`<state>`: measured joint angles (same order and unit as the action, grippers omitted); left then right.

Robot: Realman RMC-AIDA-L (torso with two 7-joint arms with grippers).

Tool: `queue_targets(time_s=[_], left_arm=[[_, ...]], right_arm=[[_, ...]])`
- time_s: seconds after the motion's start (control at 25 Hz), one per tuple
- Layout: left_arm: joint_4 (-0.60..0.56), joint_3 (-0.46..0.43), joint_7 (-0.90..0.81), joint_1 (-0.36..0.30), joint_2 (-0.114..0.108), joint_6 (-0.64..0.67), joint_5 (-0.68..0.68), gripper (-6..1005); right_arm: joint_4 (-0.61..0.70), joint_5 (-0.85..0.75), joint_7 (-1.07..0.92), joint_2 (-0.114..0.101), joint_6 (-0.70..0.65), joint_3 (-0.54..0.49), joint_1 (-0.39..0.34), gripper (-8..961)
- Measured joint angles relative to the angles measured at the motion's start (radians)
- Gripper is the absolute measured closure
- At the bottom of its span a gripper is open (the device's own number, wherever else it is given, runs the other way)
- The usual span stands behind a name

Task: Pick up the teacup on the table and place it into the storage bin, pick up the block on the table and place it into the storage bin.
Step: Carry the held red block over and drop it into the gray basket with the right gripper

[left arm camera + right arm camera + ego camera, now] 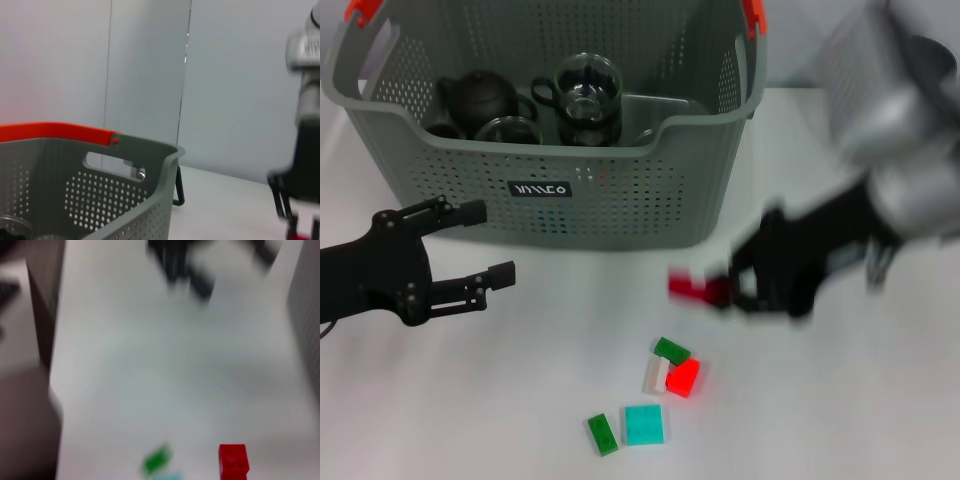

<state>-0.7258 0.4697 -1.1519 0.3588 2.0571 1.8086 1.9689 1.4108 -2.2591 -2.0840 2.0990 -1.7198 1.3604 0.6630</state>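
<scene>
The right tool (720, 290) grips a red block (686, 286) above the bench (880, 420), just in front of the storage bin (620, 190). Best to lift clear of the front wall before releasing. The left tool (485, 243) waits spread open by the bin's front left corner.

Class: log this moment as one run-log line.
right gripper: carrying red block | left gripper: open, idle beside storage bin | teaware in bin

The storage bin (620, 190) is grey-green, perforated with small holes, with orange-red handle clips (753, 15) and a black white-lettered label (541, 188). Red (683, 378), green (602, 434), white (656, 375) and turquoise (644, 425) blocks dot the white bench (470, 400).
</scene>
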Motion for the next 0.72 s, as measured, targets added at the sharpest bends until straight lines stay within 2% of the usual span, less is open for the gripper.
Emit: queue_targets(time_s=[0.16,0.24,0.4,0.72], left_arm=[[0.000,-0.027,0.000,-0.003,0.000,0.010,-0.002,157],[0.001,-0.037,0.000,-0.004,0.000,0.015,-0.003,157],[0.002,-0.042,0.001,-0.004,0.001,0.017,-0.004,157],[0.002,-0.040,0.001,0.002,0.001,0.017,0.001,157]], right_arm=[[0.062,0.121,-0.012,-0.001,-0.024,-0.197,0.036,753],[0.057,0.159,-0.010,-0.002,0.029,-0.234,0.053,753],[-0.020,0.170,-0.003,-0.002,0.218,-0.215,0.090,752],[-0.359,0.167,0.006,-0.002,0.543,-0.190,0.262,753]])
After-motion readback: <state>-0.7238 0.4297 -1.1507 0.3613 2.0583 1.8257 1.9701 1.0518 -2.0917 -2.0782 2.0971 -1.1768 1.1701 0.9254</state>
